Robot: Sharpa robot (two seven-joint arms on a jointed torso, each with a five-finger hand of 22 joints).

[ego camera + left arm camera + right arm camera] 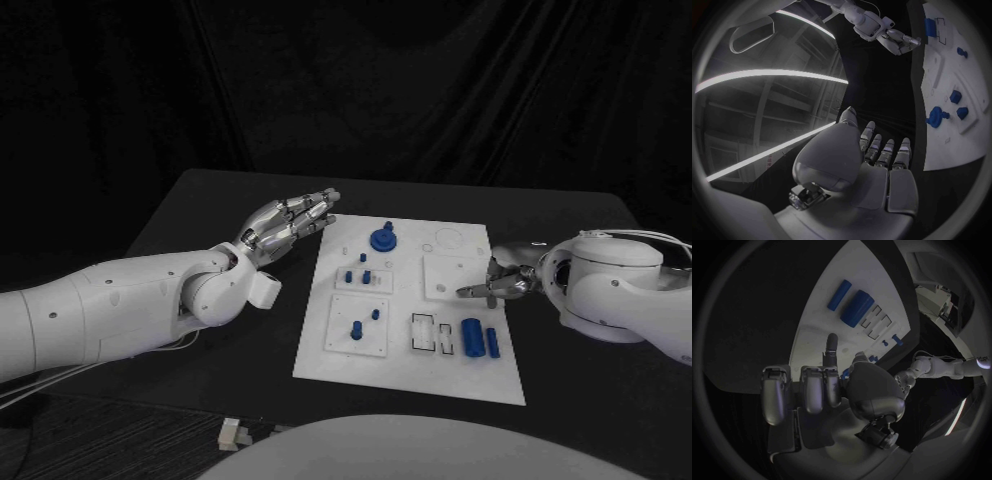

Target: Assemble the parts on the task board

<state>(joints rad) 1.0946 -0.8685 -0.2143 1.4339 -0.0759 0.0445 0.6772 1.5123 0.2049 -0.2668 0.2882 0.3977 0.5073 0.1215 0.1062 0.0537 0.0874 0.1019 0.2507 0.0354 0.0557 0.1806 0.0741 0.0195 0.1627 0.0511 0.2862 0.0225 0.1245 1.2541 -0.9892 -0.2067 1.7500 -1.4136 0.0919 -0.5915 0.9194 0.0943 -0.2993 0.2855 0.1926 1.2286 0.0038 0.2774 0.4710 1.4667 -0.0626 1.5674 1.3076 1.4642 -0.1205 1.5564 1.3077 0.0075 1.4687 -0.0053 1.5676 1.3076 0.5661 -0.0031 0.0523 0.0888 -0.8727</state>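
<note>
1. Nearest the robot, at the near right corner of the white task board [411, 355], two blue cylinders [482, 338] lie side by side, just right of an outlined rectangular slot [423, 333].
2. Left of them, a square inset plate [356, 329] carries two small blue parts [366, 320] standing in it.
3. The board lies in the middle of the black surface [188, 215], and most blue pieces sit on its left and near portions.
4. At the board's right edge, about halfway along, the right hand [498, 285] reaches in over the white plate; one finger [832, 346] points out straight while the others are curled in (nothing visible in its grasp).
5. Further on, a smaller inset [364, 279] holds several short blue pegs [361, 275].
6. Beyond that, a round blue knob-like part [384, 239] stands near the board's far edge.
7. The left hand [289, 225] hovers by the board's far left corner, fingers extended close together, holding nothing.
</note>
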